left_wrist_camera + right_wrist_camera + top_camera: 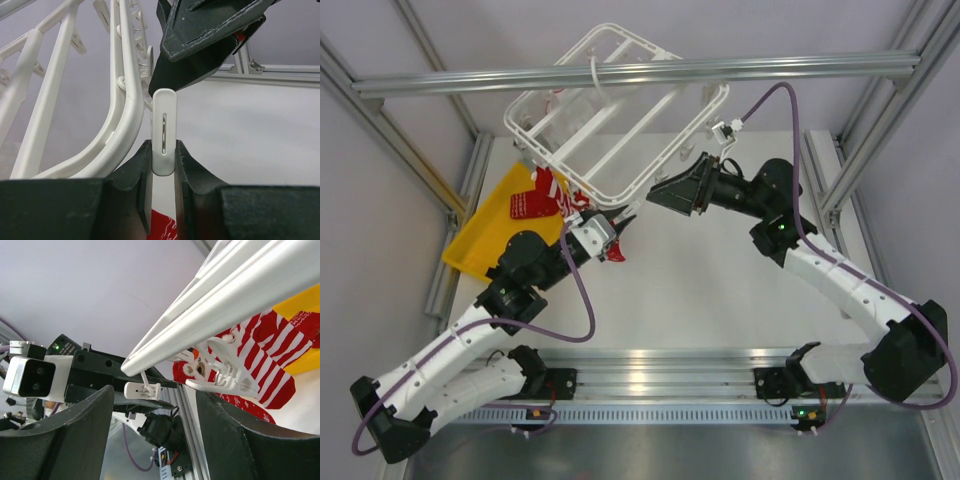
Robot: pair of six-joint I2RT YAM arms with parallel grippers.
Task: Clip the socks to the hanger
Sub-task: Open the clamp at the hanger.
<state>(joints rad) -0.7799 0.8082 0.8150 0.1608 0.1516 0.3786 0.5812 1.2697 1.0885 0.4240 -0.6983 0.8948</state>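
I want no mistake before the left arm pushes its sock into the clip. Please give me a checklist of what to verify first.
1. Sock held by the left gripper: not ok, a white clip is pinched in it.
2. Clip lined up with the left gripper: ok, its lower end sits at the gripper's tip.
3. Right gripper squeezing the clip: not ok, it is wide open.
4. Clip mouth open: cannot tell.
5. Sock edge inside the clip: cannot tell, that spot is hidden.
6. Striped sock already hanging on the hanger: ok.

Overhead view, wrist close-ups (hanger (582, 176) shared)
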